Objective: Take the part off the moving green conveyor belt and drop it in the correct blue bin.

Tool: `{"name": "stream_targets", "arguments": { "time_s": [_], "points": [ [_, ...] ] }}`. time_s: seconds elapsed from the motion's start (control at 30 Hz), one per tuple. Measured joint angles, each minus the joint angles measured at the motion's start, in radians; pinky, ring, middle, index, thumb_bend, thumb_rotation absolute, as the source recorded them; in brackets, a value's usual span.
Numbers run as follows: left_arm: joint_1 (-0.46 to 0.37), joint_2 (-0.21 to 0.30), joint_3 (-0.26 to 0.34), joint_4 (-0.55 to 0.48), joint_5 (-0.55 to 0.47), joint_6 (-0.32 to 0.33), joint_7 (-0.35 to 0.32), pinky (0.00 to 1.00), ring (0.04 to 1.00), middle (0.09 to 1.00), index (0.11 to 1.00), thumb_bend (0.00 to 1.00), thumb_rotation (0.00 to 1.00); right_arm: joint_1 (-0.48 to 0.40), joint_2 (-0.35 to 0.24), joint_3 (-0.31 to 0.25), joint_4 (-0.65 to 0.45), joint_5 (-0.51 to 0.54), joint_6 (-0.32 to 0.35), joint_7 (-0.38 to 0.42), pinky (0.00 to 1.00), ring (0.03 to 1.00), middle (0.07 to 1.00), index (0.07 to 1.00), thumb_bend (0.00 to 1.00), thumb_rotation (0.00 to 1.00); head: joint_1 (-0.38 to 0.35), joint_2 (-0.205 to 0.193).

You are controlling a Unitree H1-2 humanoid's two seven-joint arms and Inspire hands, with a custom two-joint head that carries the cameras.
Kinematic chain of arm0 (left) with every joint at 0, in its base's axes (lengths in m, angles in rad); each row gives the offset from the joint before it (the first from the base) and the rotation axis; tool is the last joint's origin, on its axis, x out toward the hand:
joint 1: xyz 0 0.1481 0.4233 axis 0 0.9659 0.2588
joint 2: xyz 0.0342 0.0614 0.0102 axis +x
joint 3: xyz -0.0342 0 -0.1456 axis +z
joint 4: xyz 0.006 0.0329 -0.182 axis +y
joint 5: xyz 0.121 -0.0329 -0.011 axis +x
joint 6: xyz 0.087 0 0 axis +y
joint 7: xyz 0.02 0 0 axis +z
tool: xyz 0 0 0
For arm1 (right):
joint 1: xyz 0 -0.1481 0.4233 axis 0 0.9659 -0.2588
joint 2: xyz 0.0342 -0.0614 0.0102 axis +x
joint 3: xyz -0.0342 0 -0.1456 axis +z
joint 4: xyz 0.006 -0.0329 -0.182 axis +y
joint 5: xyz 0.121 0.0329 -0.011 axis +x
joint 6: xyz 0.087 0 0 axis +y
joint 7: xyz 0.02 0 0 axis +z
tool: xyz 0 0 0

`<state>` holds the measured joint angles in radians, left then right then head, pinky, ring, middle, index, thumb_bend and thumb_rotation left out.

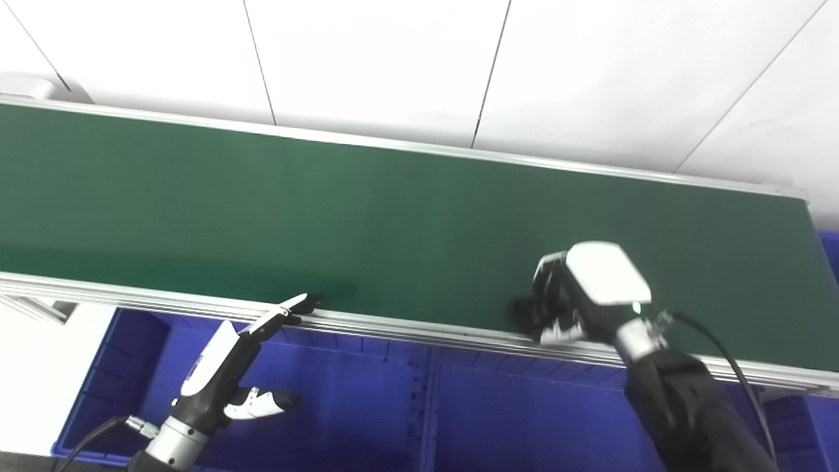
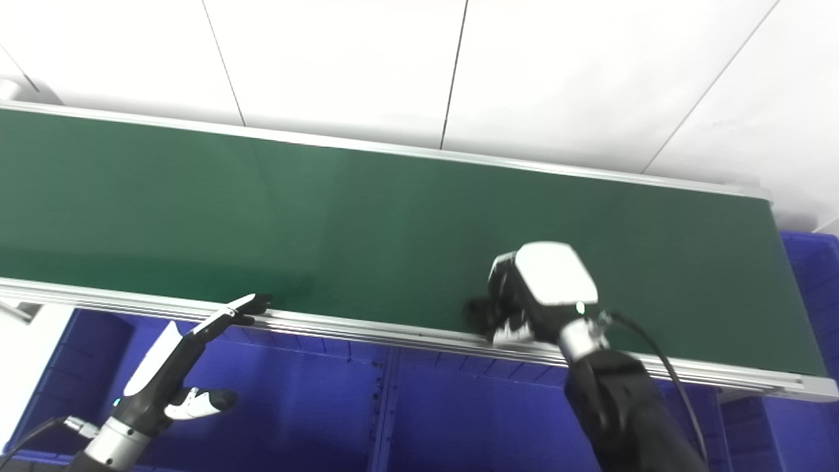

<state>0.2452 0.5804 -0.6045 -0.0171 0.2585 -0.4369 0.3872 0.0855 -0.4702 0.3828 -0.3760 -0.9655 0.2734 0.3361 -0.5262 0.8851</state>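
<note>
- Starting nearest, at the bottom of the frame, the blue plastic bins [image 1: 367, 406] sit side by side under the belt's near rail, a divider wall running down at lower centre; what shows of their insides looks bare, and a further blue bin [image 2: 813, 262] peeks out at the right edge.
- The left hand [image 1: 226, 364], white and black on a dark arm from lower left, hangs over the left bin with fingers spread apart and holding nothing, its longest fingertip reaching up to the aluminium rail [image 1: 393, 328].
- The right hand [image 2: 524, 298], white-backed, sits at right of centre across the near rail, fingers curled downward toward the belt; its back hides them, so I cannot tell whether they are closed on anything.
- The part is not clearly visible anywhere: a dark shape at the right hand's fingertips may be it or only fingers. If so, it lies just left of and under that hand, the nearer one; its long axis is unreadable.
- The long green conveyor belt [image 1: 328, 216] otherwise looks bare, with white wall panels [image 1: 393, 59] behind.
</note>
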Motion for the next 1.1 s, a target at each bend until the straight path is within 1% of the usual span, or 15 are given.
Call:
{"name": "stream_targets", "arguments": {
  "time_s": [0.07,0.17,0.2,0.27,0.37,0.43,0.53,0.63,0.73,0.8,0.93,0.97,1.03,1.07,1.1],
  "points": [
    [0.001,-0.001,0.01,-0.001,0.0,0.0,-0.009,0.77,0.833,0.866,0.878,0.77,0.99,0.014,0.0,-0.017,-0.041,0.0,0.0,0.025,0.17,0.235,0.47,0.488,0.53,0.0,0.003,0.011],
    [0.006,-0.007,0.028,-0.011,0.0,0.0,-0.019,0.77,0.835,0.866,0.876,0.76,0.99,0.035,0.004,-0.069,-0.123,-0.003,0.001,0.043,0.18,0.233,0.47,0.487,0.53,0.0,0.008,0.015],
    [0.007,-0.008,0.03,-0.014,-0.001,0.0,-0.021,0.78,0.836,0.865,0.876,0.76,0.99,0.042,0.009,-0.08,-0.143,-0.004,0.001,0.045,0.18,0.235,0.47,0.487,0.53,0.0,0.014,0.027],
    [0.01,-0.008,0.034,-0.023,-0.002,0.0,-0.04,0.77,0.835,0.866,0.878,0.75,0.98,0.071,0.027,-0.1,-0.165,-0.005,0.001,0.048,0.18,0.246,0.471,0.487,0.53,0.0,0.018,0.035],
    [0.018,-0.013,0.049,-0.037,-0.002,0.0,-0.06,0.77,0.832,0.861,0.873,0.76,1.0,0.132,0.052,-0.109,-0.174,-0.003,-0.001,0.042,0.19,0.264,0.472,0.486,0.53,0.0,0.025,0.043],
    [0.022,-0.024,0.069,-0.04,0.0,0.0,-0.078,0.77,0.834,0.863,0.876,0.76,1.0,0.177,0.056,-0.114,-0.173,0.002,-0.004,0.035,0.21,0.289,0.475,0.486,0.53,0.0,0.035,0.057],
    [0.026,-0.04,0.096,-0.051,0.003,0.0,-0.103,0.76,0.832,0.863,0.875,0.76,1.0,0.227,0.067,-0.125,-0.171,0.004,-0.005,0.012,0.2,0.272,0.473,0.487,0.53,0.0,0.041,0.064],
    [0.025,-0.053,0.099,-0.067,0.003,0.0,-0.114,0.76,0.832,0.865,0.876,0.75,1.0,0.277,0.085,-0.129,-0.152,0.012,-0.009,-0.013,0.17,0.247,0.471,0.488,0.53,0.0,0.046,0.067],
    [0.029,-0.056,0.102,-0.067,0.002,0.0,-0.116,0.76,0.83,0.866,0.879,0.75,1.0,0.326,0.096,-0.127,-0.124,0.016,-0.026,-0.053,0.18,0.255,0.472,0.488,0.53,0.0,0.049,0.075],
    [0.032,-0.056,0.105,-0.067,0.002,0.0,-0.118,0.76,0.83,0.868,0.881,0.75,1.0,0.345,0.099,-0.127,-0.105,0.019,-0.034,-0.069,0.18,0.259,0.472,0.488,0.53,0.0,0.049,0.081],
    [0.031,-0.056,0.109,-0.067,0.001,0.0,-0.125,0.76,0.832,0.867,0.88,0.73,1.0,0.367,0.097,-0.121,-0.073,0.019,-0.052,-0.077,0.23,0.307,0.476,0.487,0.53,0.0,0.045,0.09],
    [0.031,-0.056,0.109,-0.067,0.0,0.0,-0.126,0.76,0.831,0.866,0.878,0.73,1.0,0.367,0.097,-0.12,-0.061,0.019,-0.054,-0.079,0.24,0.32,0.445,0.508,0.52,0.0,0.044,0.092],
    [0.031,-0.056,0.113,-0.067,0.0,0.0,-0.128,0.76,0.829,0.866,0.877,0.74,1.0,0.367,0.094,-0.118,-0.032,0.017,-0.055,-0.081,0.27,0.354,0.427,0.529,0.52,0.0,0.051,0.095],
    [0.032,-0.057,0.117,-0.067,0.0,0.0,-0.13,0.75,0.829,0.866,0.878,0.74,1.0,0.366,0.092,-0.116,-0.018,0.016,-0.055,-0.08,0.29,0.369,0.453,0.511,0.52,0.0,0.051,0.095],
    [0.033,-0.058,0.122,-0.067,-0.002,0.0,-0.135,0.75,0.829,0.866,0.878,0.74,1.0,0.364,0.091,-0.116,0.002,0.019,-0.055,-0.076,0.29,0.371,0.459,0.507,0.52,0.0,0.051,0.095]
  ]
}}
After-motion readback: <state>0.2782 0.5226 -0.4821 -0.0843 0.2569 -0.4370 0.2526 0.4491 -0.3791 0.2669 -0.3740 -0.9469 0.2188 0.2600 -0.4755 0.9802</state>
